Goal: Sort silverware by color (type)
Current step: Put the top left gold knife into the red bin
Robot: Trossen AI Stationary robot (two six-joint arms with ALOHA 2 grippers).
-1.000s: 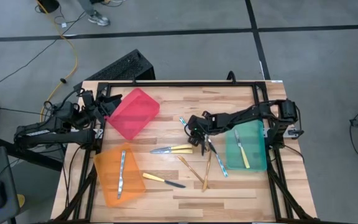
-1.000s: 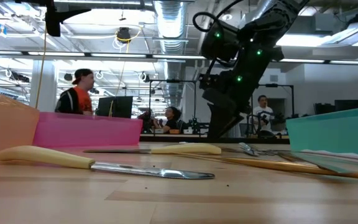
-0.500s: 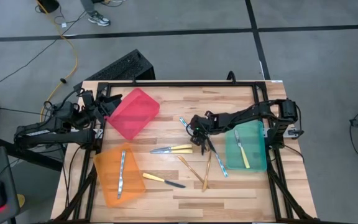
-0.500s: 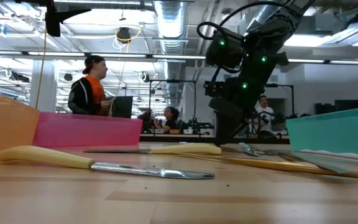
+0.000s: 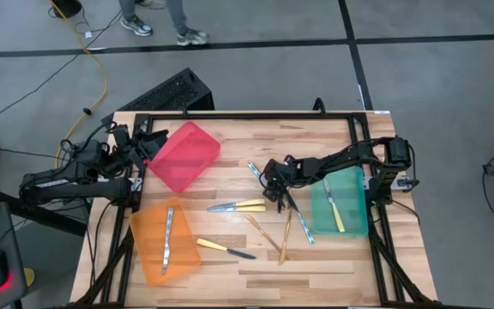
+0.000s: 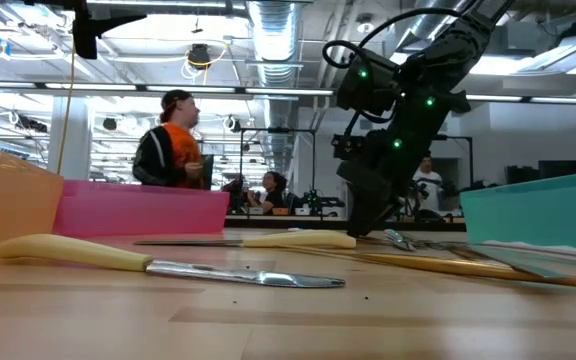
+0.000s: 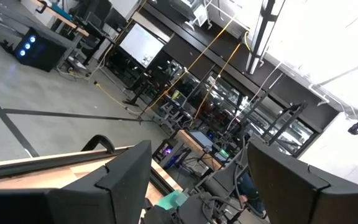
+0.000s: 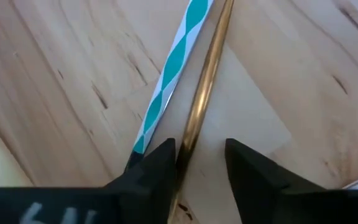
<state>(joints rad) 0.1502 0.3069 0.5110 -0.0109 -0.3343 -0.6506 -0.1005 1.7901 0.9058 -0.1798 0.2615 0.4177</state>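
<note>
Gold piece (image 8: 205, 93) between right hand (image 8: 199, 163) fingers

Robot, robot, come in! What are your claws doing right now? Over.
Right gripper down over gold piece, fingers straddling it. Teal-striped piece lies right alongside. Left gripper open, waiting off table's left edge.

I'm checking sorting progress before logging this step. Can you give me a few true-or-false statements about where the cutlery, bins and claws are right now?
1. The orange bin holds one silvery piece. True.
2. The red bin holds two gold pieces. False: no cutlery shows in it.
3. The right claw is down at the table with a gold piece between its fingers. True.
4. The left claw is reaching into the green bin. False: it waits at the table's left edge by the red bin, open.
5. The green bin holds a yellow-handled piece. True.
</note>
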